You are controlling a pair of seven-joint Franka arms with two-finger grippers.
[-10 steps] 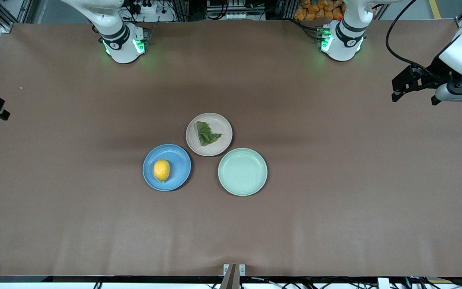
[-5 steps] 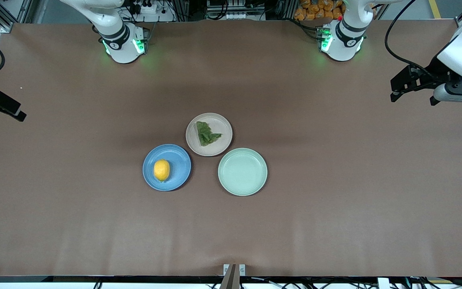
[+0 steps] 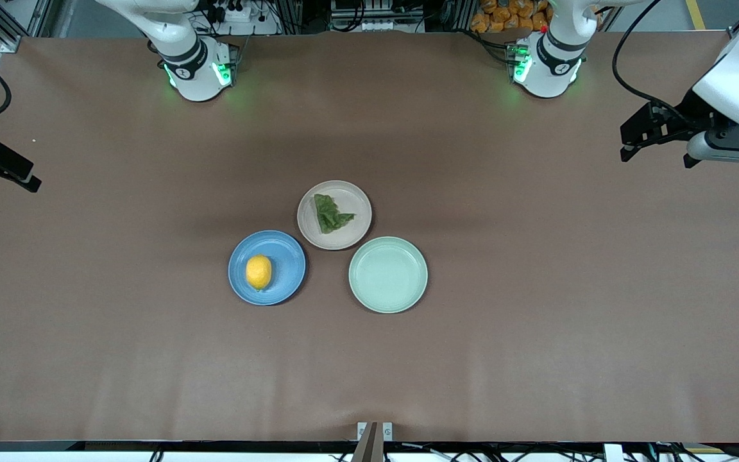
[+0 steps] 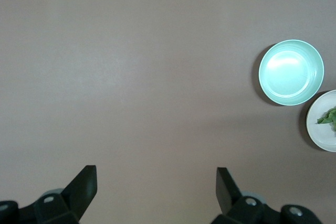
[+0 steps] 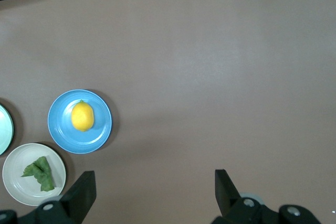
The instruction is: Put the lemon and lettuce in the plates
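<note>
Fingers spread on left gripper (image 3: pixel 627 139) and right gripper (image 5: pixel 153 190), both over bare table (image 3: pixel 536 359) ends, well apart from the plates (image 3: pixel 283 253).

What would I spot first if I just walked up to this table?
Probably the bright yellow lemon sitting on the blue plate, toward the right arm's end of the table. Beside it, a dark green lettuce leaf lies on the beige plate, and a mint-green plate with nothing on it sits next to both. The left hand and the right hand, both open, hang over the table's two ends.
</note>
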